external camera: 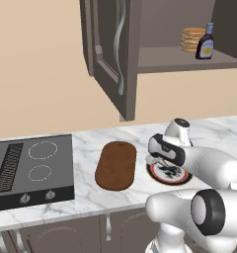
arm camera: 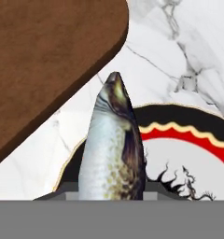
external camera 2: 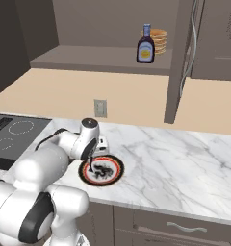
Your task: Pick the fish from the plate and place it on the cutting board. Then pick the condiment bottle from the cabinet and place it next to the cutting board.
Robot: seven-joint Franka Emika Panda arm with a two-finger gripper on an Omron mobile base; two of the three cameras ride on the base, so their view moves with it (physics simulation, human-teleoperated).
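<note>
The hand [external camera: 155,163] is clamped on the fish [arm camera: 113,149] — in the hand view the fish rises straight up from between the two fingers, its long axis running across the hand's line of sight, pointed end toward the top of the picture. It hangs over the near rim of the plate [arm camera: 188,140], which sits on the marble desk [external camera 2: 185,158]; whether the fish is lifted clear of the plate or touches it I cannot tell.

The coming move turns on one relation: the board [external camera: 116,165] lies just beside the plate, to the robot's left, the two close but apart. In the hand view the board's rounded end [arm camera: 53,60] fills the upper left, and the fish's tip points past its edge. Judging from this, a short carry to the left should put the fish over the wood, and its long axis may want turning to lie along the board's length.

The bottle [external camera 2: 146,44] stands on the shelf of the open cabinet [external camera: 110,54], just beside a stack of pancakes [external camera 2: 159,41]. Its yellowish label is too small to read — no writing can be made out anywhere.
</note>
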